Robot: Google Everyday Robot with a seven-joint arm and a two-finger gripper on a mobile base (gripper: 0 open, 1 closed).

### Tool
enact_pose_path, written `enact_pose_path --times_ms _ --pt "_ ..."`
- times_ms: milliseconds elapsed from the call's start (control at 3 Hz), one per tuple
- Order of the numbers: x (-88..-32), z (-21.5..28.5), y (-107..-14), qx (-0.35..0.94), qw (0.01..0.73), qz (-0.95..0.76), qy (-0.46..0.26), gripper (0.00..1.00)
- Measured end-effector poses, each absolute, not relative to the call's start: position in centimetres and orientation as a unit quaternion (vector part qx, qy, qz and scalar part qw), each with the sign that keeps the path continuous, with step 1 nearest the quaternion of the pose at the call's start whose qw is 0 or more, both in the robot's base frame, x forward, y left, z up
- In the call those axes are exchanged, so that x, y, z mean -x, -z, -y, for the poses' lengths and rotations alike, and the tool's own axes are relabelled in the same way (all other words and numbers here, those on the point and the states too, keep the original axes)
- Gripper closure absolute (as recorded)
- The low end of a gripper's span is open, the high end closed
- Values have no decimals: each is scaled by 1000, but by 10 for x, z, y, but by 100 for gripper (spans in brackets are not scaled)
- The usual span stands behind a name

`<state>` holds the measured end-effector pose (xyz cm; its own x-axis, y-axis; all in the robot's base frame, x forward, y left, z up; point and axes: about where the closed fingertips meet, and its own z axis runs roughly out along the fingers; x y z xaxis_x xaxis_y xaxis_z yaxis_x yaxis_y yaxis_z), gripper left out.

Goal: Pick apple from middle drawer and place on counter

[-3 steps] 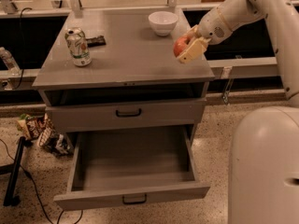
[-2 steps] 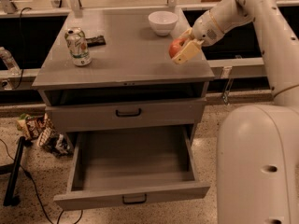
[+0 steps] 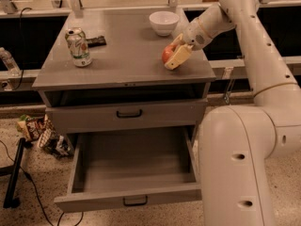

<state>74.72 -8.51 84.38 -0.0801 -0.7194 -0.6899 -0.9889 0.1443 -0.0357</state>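
Observation:
The red-orange apple [image 3: 167, 54] is in my gripper [image 3: 173, 55], whose cream fingers [image 3: 178, 57] are opening around it. It is low over the right side of the grey counter [image 3: 122, 55], close to the surface; I cannot tell if it touches. The middle drawer [image 3: 134, 166] is pulled fully open and empty, with a black bar handle [image 3: 135, 201] on its front. My white arm [image 3: 244, 27] reaches in from the right.
A white bowl [image 3: 163, 22] stands at the back of the counter behind the gripper. A soda can [image 3: 78, 46] and a dark flat packet [image 3: 96, 42] are at the left. The upper drawer front [image 3: 127, 115] is closed. Snack bags [image 3: 40, 131] and cables lie on the floor at left.
The gripper with the apple has moved left and down toward the counter surface. The arm has swung closer in front of the camera.

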Motion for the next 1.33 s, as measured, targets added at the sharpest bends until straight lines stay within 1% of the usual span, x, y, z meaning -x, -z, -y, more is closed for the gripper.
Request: enact_pose_path --times_ms 333,667,1000,1333 --pt "-752 82 -838 613 290 -698 -230 1" --pt "-756 86 -838 609 296 -700 -229 0" --pt "-756 108 -851 594 313 -709 -216 0" --pt "-740 168 -892 557 354 -729 -184 0"
